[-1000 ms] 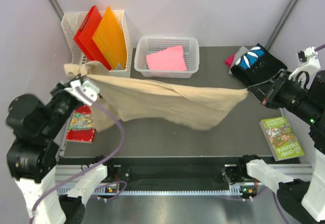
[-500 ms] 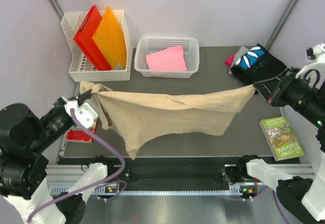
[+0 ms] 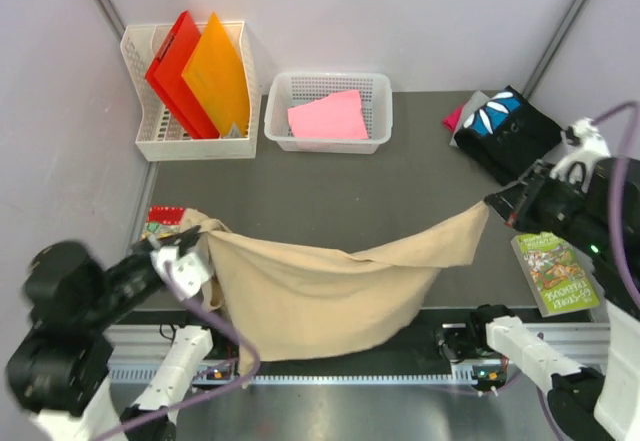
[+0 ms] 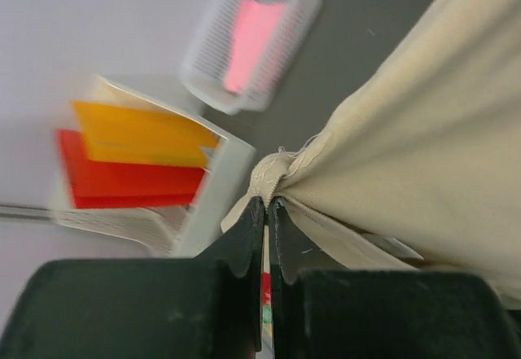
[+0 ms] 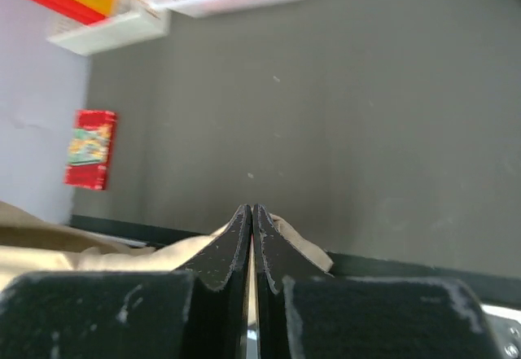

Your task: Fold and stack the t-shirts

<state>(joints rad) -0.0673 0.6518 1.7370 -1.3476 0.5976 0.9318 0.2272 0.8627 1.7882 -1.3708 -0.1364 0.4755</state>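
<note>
A tan t-shirt [image 3: 320,296] hangs stretched between both grippers above the near part of the table, its lower edge drooping over the front rail. My left gripper [image 3: 196,237] is shut on its bunched left corner, seen in the left wrist view as gathered cloth [image 4: 281,172] at the fingertips [image 4: 254,212]. My right gripper [image 3: 492,205] is shut on the right corner; tan cloth [image 5: 301,241] pokes out beside its fingers [image 5: 236,237]. A pink t-shirt [image 3: 328,116] lies in the white basket [image 3: 330,144]. A black printed t-shirt [image 3: 505,121] sits at the back right on a magenta one [image 3: 454,119].
A white file rack [image 3: 142,139] with red and orange folders [image 3: 195,71] stands at the back left. A green book [image 3: 555,271] lies at the right edge, a red booklet [image 3: 160,223] at the left edge beside my left gripper. The black front rail [image 3: 320,356] runs under the shirt.
My left gripper has drawn back toward the near edge and my right one has sunk, carrying the tan t-shirt from the middle of the table. Its hanging part now drapes over the front rail.
</note>
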